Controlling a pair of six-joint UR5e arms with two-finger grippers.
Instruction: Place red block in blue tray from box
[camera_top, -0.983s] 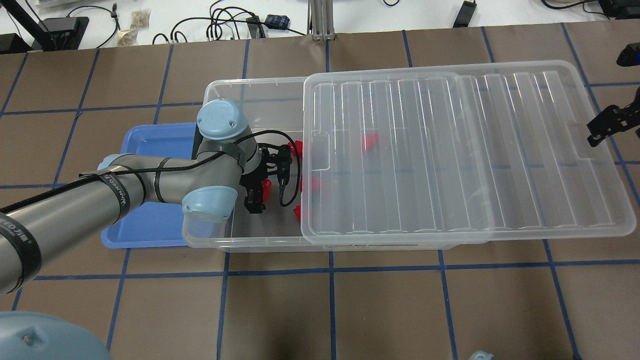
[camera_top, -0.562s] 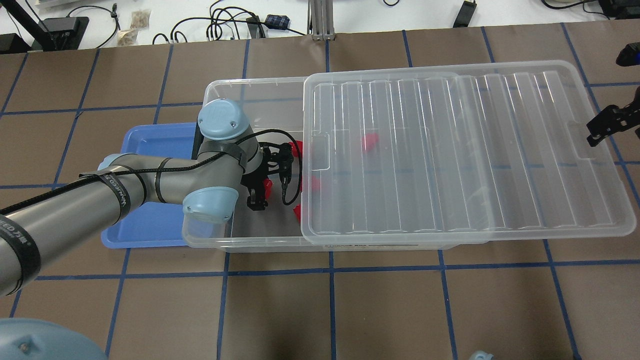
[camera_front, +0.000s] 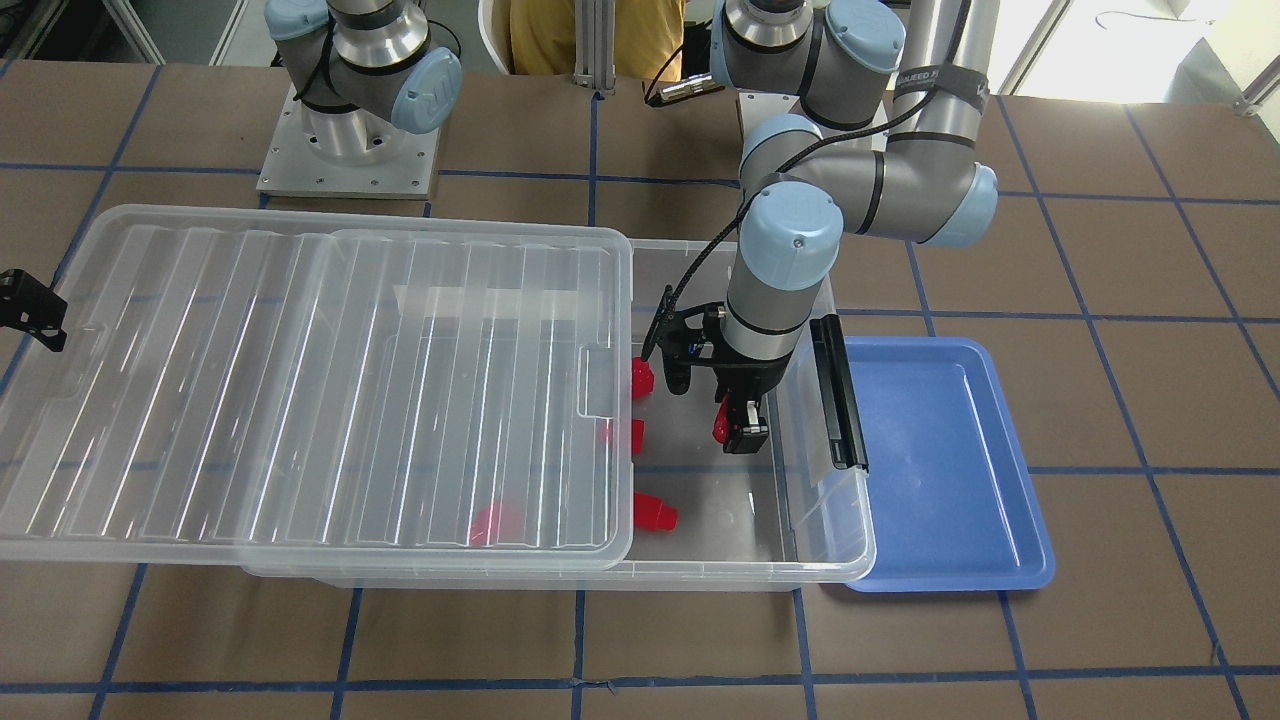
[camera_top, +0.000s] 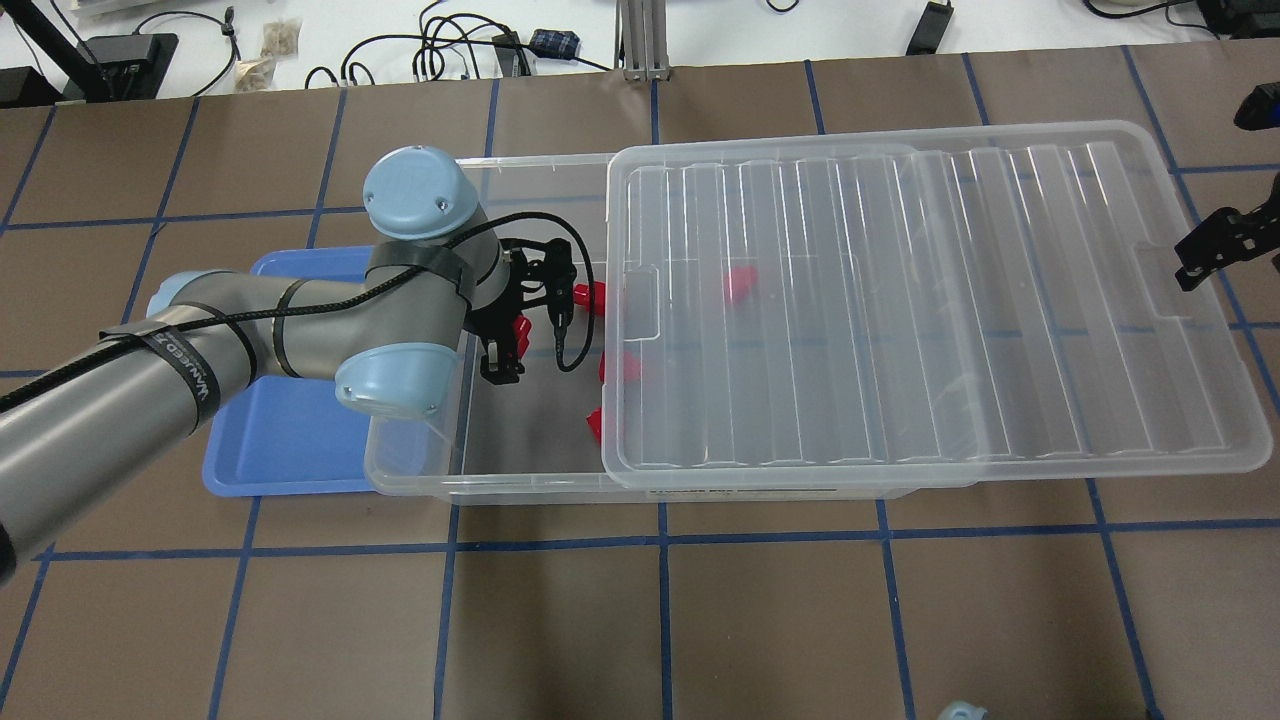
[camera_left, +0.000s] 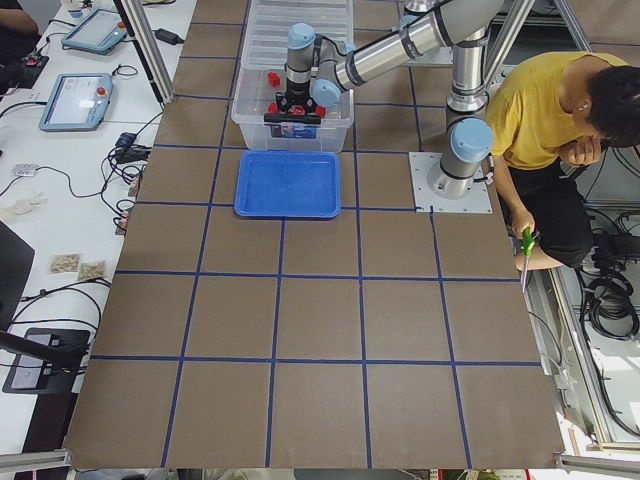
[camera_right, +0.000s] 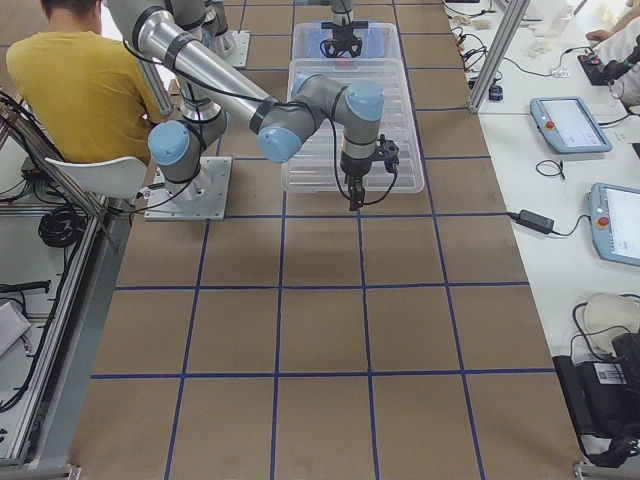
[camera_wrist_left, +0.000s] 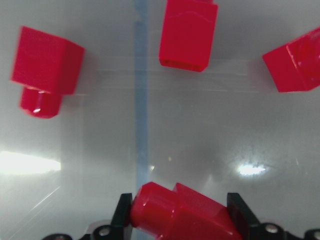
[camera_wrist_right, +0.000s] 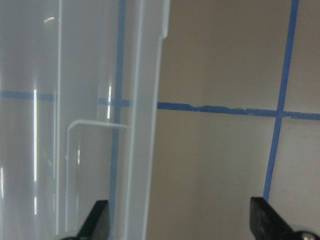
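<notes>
My left gripper (camera_top: 505, 352) is shut on a red block (camera_top: 518, 328) and holds it above the floor of the open end of the clear box (camera_top: 500, 480). The left wrist view shows the block (camera_wrist_left: 182, 212) between the jaws. In the front view the gripper (camera_front: 738, 425) hangs just inside the box wall beside the blue tray (camera_front: 940, 450). The blue tray (camera_top: 290, 440) lies against the box's left end and holds nothing. My right gripper (camera_top: 1215, 250) is open and empty at the lid's far right edge (camera_wrist_right: 182, 220).
Three loose red blocks (camera_top: 590, 296) (camera_top: 615, 365) (camera_top: 592, 425) lie by the lid's edge, and another (camera_top: 738, 285) is under the lid. The ribbed clear lid (camera_top: 900, 300) is slid right and covers most of the box. A black latch bar (camera_front: 838, 395) sits on the box end by the tray.
My left gripper has risen with the red block. The right gripper has not moved.
</notes>
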